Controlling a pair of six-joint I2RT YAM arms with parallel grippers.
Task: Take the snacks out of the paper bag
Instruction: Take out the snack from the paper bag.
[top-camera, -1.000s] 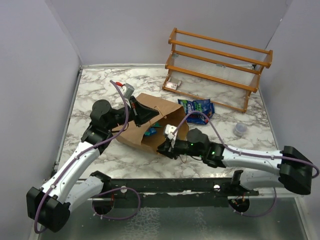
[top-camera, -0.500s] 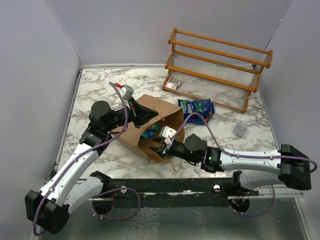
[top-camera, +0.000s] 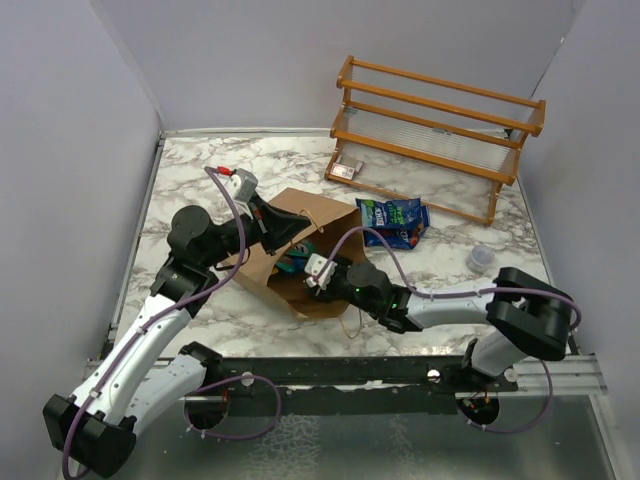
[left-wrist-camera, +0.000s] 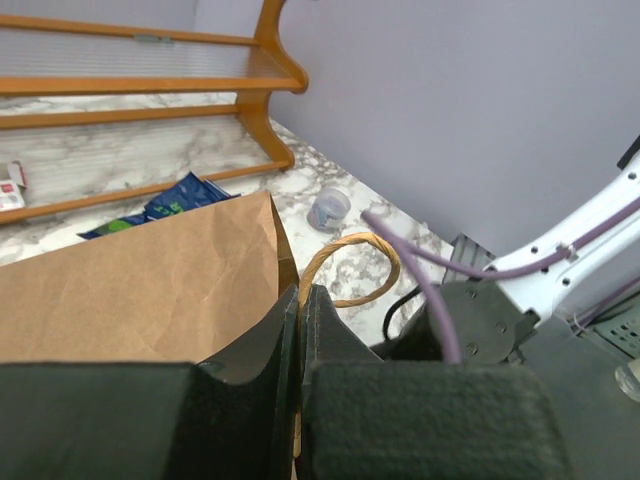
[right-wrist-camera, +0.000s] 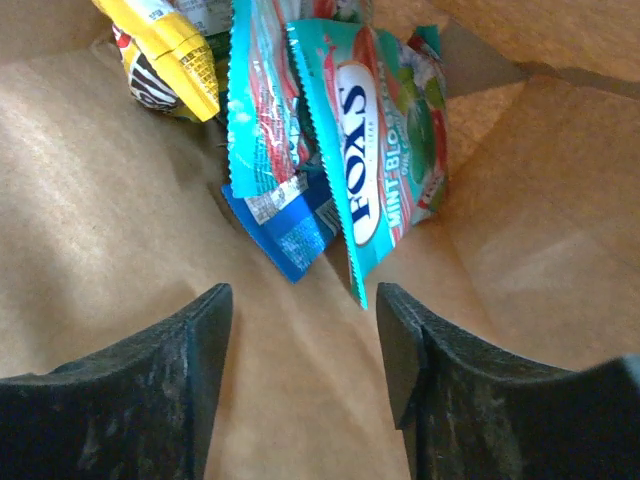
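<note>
Top view: paper bag (top-camera: 262, 278) on its side mid-tabletop, a little toward the near edge, mouth turned to the right edge. Clamped on the bag's loop handle (left-wrist-camera: 350, 270), nipped btwn closed fingers: left gripper (left-wrist-camera: 300, 312), propping the mouth up. Reached into the mouth, jaws apart w/ nothing between them: right gripper (right-wrist-camera: 305, 330). Just ahead of it, heaped at the bag's inner end: snacks (right-wrist-camera: 300, 150), i.e. teal mint packet (right-wrist-camera: 385, 140) uppermost, blue packet (right-wrist-camera: 285, 230) half under it, yellow packet (right-wrist-camera: 170, 45) off to one side. Already out on the tabletop, btwn bag and wooden rack (top-camera: 440, 130) toward the far right corner: blue-green packets (top-camera: 395, 220). Handling, by judgement: light, thin foil, crinkly and slick, loose contents prob. shifting under a squeeze; bag wall limp, apt to fold in or get pinched along w/ a packet. Best hold prob. the teal packet's serrated lower edge nearest the fingers (flat seal, firmer than the puffed middle), nipped across its thickness, clear of the paper beneath. Hidden or unclear: no. of packets under the top layer; most of the yellow one, cut off at frame top; bag interior from overhead, masked by arm and rim. Not task items: pale box (top-camera: 347, 170) by the rack, clear cup (top-camera: 481, 258) near the right edge.
</note>
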